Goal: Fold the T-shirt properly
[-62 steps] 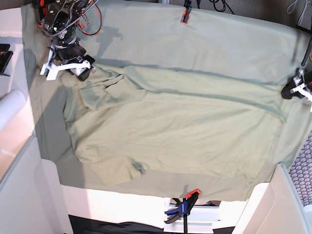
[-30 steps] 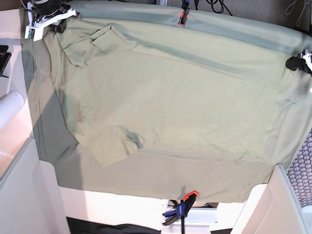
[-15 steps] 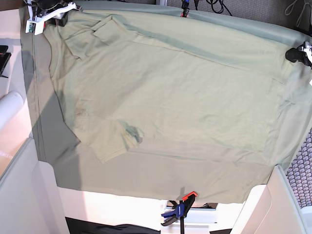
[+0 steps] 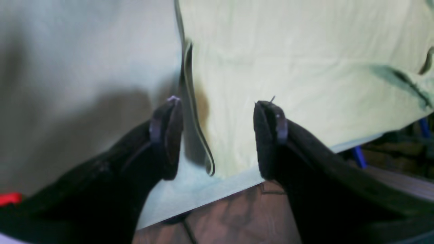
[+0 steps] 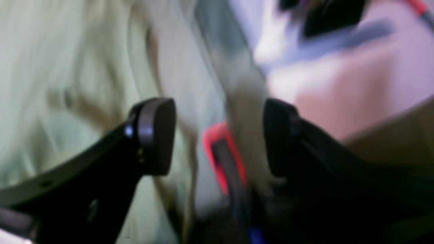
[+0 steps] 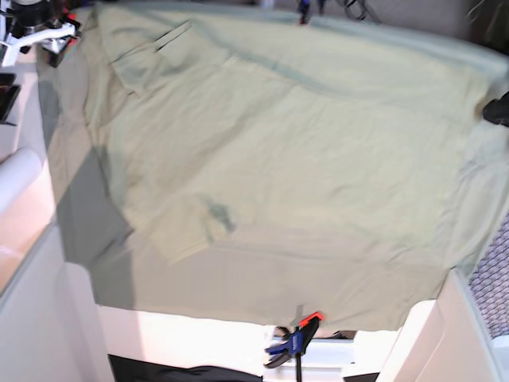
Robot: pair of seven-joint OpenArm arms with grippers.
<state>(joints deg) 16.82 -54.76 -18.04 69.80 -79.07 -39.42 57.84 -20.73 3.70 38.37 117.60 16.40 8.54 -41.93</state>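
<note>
Two grippers, both with fingers spread and nothing between them. T-shirt (image 6: 278, 151) lies spread flat on the sage-green sheet (image 6: 87, 231), filling most of the table; its long axis runs left to right in the base view, collar (image 6: 219, 219) midway along the left end, hem at the right. Left gripper (image 4: 218, 135) hovers over the shirt's hem edge at the far right. Right gripper (image 5: 220, 135), view blurred, sits at the far left corner off the shirt. Clamp (image 6: 296, 342) grips the near table edge
</note>
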